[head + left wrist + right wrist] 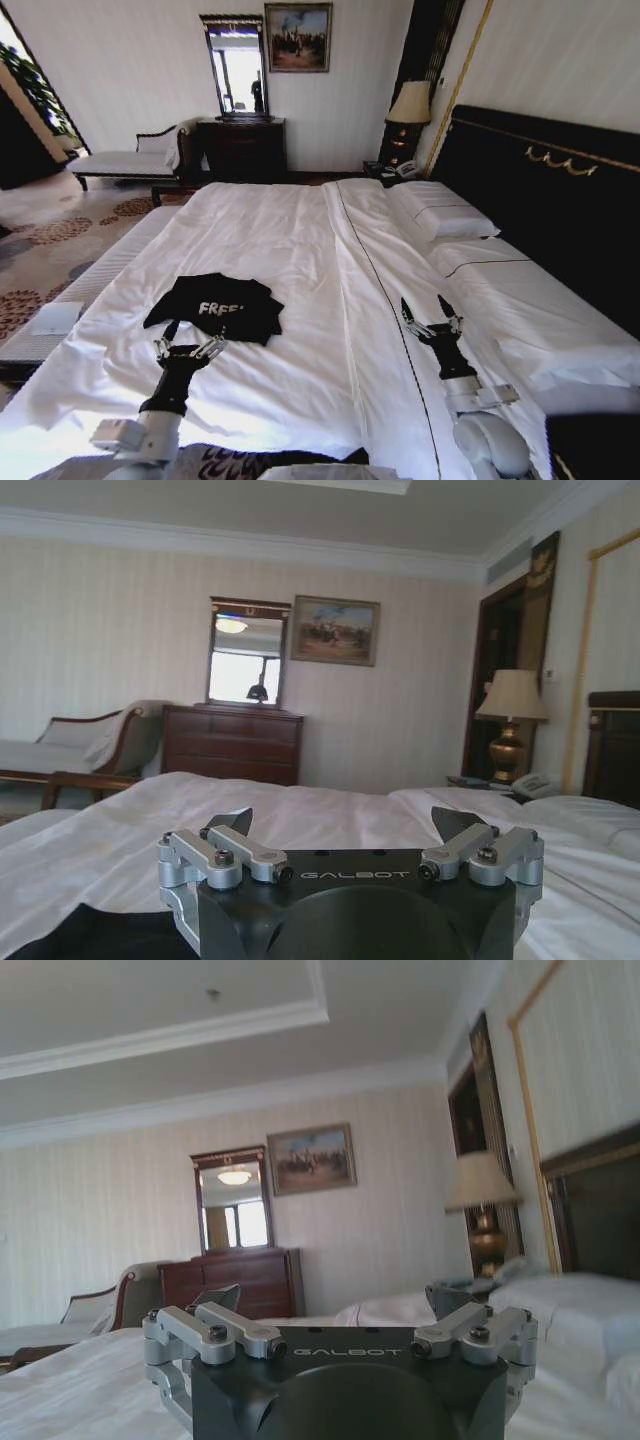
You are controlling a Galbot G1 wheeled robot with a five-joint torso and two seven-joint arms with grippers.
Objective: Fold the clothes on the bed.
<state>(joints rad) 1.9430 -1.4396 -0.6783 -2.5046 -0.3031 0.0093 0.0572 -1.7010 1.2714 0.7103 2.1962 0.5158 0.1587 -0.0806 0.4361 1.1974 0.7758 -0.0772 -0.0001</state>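
White sheets cover the big dark-framed bed; crumpled black cotton "FREE!" T-shirt lies just beyond the left gripper, fingers spread, probably lining up a grab. Right gripper hovers apart, spread too.

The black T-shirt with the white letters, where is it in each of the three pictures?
Head view: the black T-shirt lies on the bed, just ahead of the open left gripper.
Left wrist view: only a dark corner of it shows, beside the gripper's body.
Right wrist view: not in it; the open right gripper faces the room.
Shared landmark: the framed painting beside the mirror.
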